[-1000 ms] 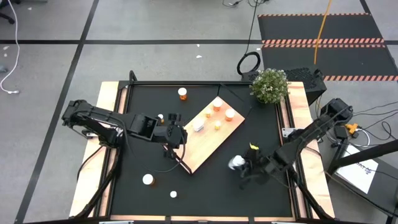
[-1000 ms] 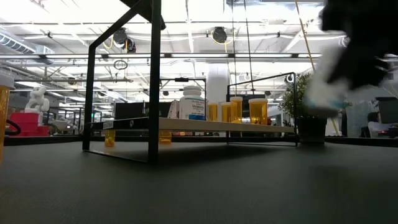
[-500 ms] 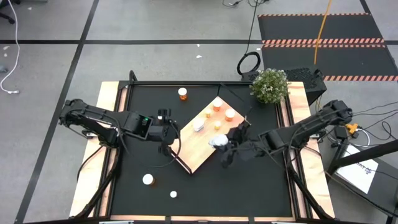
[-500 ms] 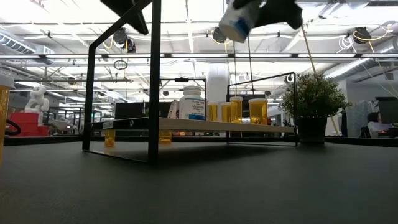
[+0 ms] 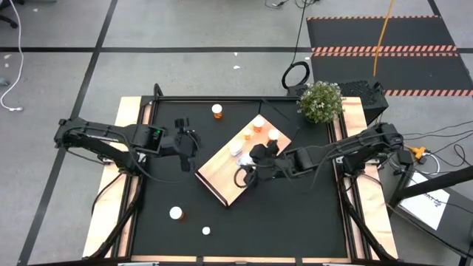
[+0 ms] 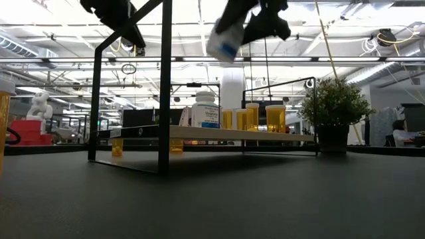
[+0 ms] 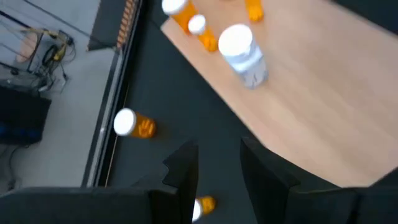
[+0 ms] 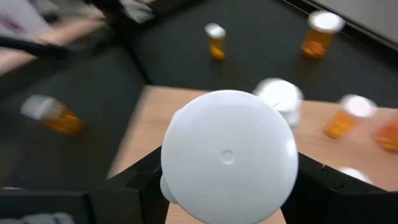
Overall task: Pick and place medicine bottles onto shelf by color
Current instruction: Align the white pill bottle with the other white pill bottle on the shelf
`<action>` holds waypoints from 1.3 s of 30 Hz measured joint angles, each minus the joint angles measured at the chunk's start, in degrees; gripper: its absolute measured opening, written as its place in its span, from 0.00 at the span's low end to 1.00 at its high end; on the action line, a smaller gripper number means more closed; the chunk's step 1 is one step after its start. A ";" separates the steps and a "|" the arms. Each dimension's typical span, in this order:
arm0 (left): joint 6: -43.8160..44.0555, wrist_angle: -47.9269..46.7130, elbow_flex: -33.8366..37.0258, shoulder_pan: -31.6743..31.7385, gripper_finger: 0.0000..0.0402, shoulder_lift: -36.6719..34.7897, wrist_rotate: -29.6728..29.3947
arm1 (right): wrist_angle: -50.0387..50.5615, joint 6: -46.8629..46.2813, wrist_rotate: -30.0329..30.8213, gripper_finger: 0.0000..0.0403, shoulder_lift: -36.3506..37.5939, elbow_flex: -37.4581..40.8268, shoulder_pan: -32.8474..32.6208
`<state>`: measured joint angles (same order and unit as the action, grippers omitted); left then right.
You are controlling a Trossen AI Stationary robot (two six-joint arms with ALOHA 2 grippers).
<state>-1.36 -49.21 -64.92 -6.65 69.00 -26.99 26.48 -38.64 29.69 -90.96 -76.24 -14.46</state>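
Observation:
The light-wood shelf (image 5: 219, 171) stands slantwise on black legs at the mat's middle. On it stand a white bottle (image 5: 236, 148) and several orange bottles (image 5: 273, 134). My right gripper (image 5: 248, 170) is shut on another white bottle (image 6: 224, 40), high above the shelf. My left gripper (image 5: 188, 143) is open and empty, left of the shelf over the mat; a small orange bottle (image 7: 202, 206) shows between its fingers, below them on the mat. My right gripper pinches the white bottle's round body between its two fingers (image 8: 140, 180), one on each side. One round white end (image 8: 229, 155) faces the wrist camera. The bottle is lifted clear above the shelf and hangs tilted (image 6: 222, 41); which end is the cap I cannot tell.
On the mat are an orange bottle (image 5: 217, 111) at the far side, a white-capped bottle (image 5: 176, 213) and a small white one (image 5: 206, 230) near the front left. A potted plant (image 5: 320, 100) stands at the far right corner. A black frame (image 6: 161, 86) stands near the shelf.
My right gripper has gone up and toward the table's left and far side, carrying the white bottle from low over the mat's near right to above the shelf. My left gripper has drawn back from the shelf toward the table's left edge.

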 joint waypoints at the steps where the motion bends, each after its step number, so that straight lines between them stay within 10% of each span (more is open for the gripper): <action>1: -0.01 0.60 0.37 0.04 0.30 -0.65 0.10 | 1.37 -0.33 -0.07 0.56 -0.69 -0.32 0.46; 39: -1.12 3.10 2.13 0.26 0.30 -2.33 0.56 | -0.81 -5.41 -7.60 0.56 -10.03 5.83 8.34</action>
<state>-2.48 -46.11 -62.78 -6.39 66.67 -26.44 25.67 -44.05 22.09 -100.99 -70.41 -6.13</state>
